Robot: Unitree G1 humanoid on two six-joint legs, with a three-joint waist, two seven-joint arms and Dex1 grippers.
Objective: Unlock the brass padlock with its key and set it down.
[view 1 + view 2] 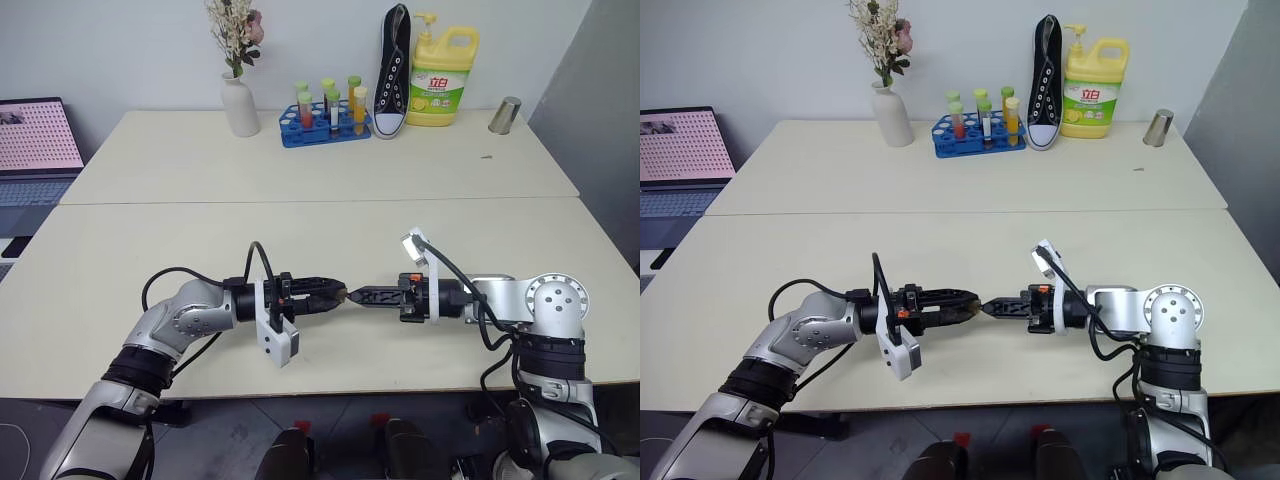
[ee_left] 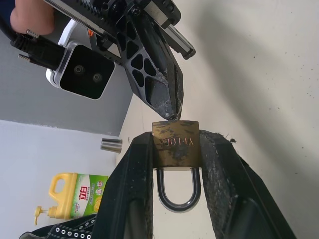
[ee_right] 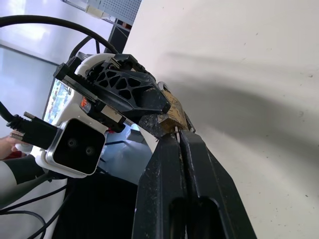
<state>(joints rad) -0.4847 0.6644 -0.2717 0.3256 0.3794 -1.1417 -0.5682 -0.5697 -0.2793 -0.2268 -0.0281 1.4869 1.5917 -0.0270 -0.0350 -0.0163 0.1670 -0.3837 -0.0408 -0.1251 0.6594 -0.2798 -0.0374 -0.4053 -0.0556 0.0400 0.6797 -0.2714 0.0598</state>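
Brass padlock [image 2: 176, 143]: small, rigid, likely light and slick; left gripper [image 2: 175, 164] jaws clamp its flat sides, shackle inward; right gripper [image 3: 175, 130] jaws closed, tips at its base.

A lab: test-tube rack [image 1: 324, 118] and laptop [image 1: 38, 150] on pale tables [image 1: 300, 160].

Both arms: silver-grey jointed metal casings, black forearm sleeves, looping black cables. Left gripper [image 1: 335, 295] and right gripper [image 1: 362, 296]: black lattice-ribbed fingers, white camera blocks, small orange marks.
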